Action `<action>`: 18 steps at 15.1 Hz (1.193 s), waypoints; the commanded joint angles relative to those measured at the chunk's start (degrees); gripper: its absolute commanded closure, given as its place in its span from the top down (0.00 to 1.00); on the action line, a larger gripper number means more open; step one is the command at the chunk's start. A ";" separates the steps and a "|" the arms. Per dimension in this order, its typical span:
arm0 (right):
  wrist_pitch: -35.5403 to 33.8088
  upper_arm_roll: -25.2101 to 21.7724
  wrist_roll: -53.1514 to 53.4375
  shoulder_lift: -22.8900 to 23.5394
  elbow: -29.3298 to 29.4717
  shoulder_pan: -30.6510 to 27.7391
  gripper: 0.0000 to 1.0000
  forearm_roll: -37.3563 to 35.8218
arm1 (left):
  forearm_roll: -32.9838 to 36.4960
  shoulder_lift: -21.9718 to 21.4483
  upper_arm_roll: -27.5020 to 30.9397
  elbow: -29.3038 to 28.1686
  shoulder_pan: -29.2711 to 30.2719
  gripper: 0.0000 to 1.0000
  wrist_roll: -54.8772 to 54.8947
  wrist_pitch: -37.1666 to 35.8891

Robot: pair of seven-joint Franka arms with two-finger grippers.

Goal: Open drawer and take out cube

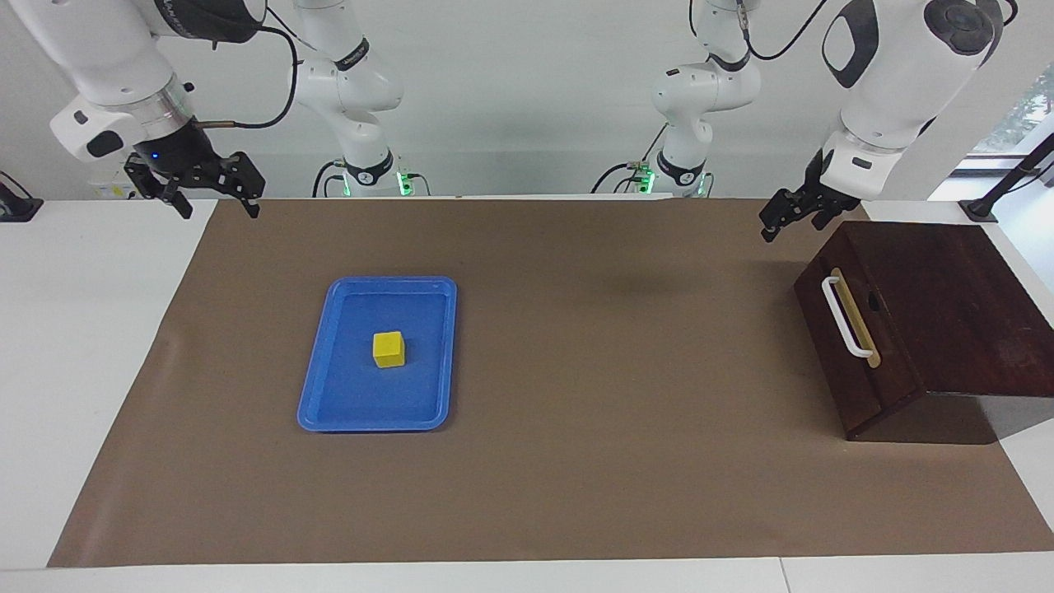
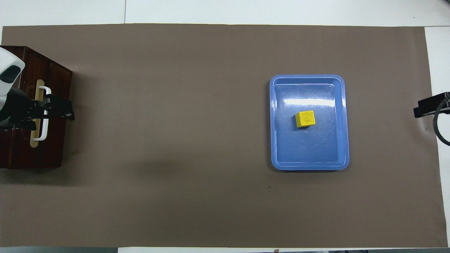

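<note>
Right gripper [image 1: 214, 202] hung spread and empty over the mat's [image 1: 576, 329] edge at its own end; left gripper [image 1: 789, 221] hovered open above the mat beside the shut drawer [image 1: 852, 346]; the cube [image 1: 389, 349] sat in the blue tray [image 1: 317, 395]

You have a white table [image 1: 82, 346] under a brown mat [image 1: 617, 461], a plain white wall [image 1: 527, 99], and a window [image 1: 1025, 107].
</note>
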 commanded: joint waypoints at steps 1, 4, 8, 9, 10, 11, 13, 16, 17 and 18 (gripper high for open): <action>-3.69 2.80 -1.06 -1.93 -2.36 -2.48 1.00 -0.94 | -0.66 1.69 0.57 2.76 0.34 1.00 0.98 -0.41; 1.20 2.89 1.21 -2.38 -4.57 -2.92 1.00 -0.51 | -0.66 2.13 0.48 3.73 0.34 1.00 1.25 0.54; 7.02 2.89 3.43 -0.45 -4.40 -3.18 0.99 0.20 | -0.75 2.05 4.75 3.12 -5.77 1.00 1.42 1.43; 7.46 2.89 3.60 -0.44 -4.66 -3.09 0.99 0.20 | -0.66 2.05 8.79 3.12 -9.20 1.00 1.60 1.43; 7.47 3.07 3.86 -0.44 -4.57 -3.01 0.99 0.20 | -0.66 2.05 9.79 3.20 -10.02 1.00 2.21 1.08; 7.03 3.68 4.04 -0.27 -4.05 -3.18 0.99 0.29 | -0.57 2.05 9.80 3.29 -9.94 1.00 3.17 0.82; 6.41 3.77 4.21 -0.09 -3.61 -3.18 0.99 1.33 | -0.49 2.05 9.80 3.29 -9.94 1.00 3.62 0.73; 6.41 3.77 5.62 -0.18 -3.61 -3.18 1.00 2.66 | -0.40 2.05 9.62 3.29 -9.85 1.00 3.71 -0.32; 6.41 3.77 5.62 -0.18 -3.61 -3.18 1.00 2.66 | -0.40 2.05 9.54 3.29 -9.42 1.00 4.32 -0.68; 6.50 3.77 5.62 -0.18 -3.61 -3.09 1.00 2.57 | -0.31 2.05 8.49 3.38 -8.72 1.00 5.19 -1.29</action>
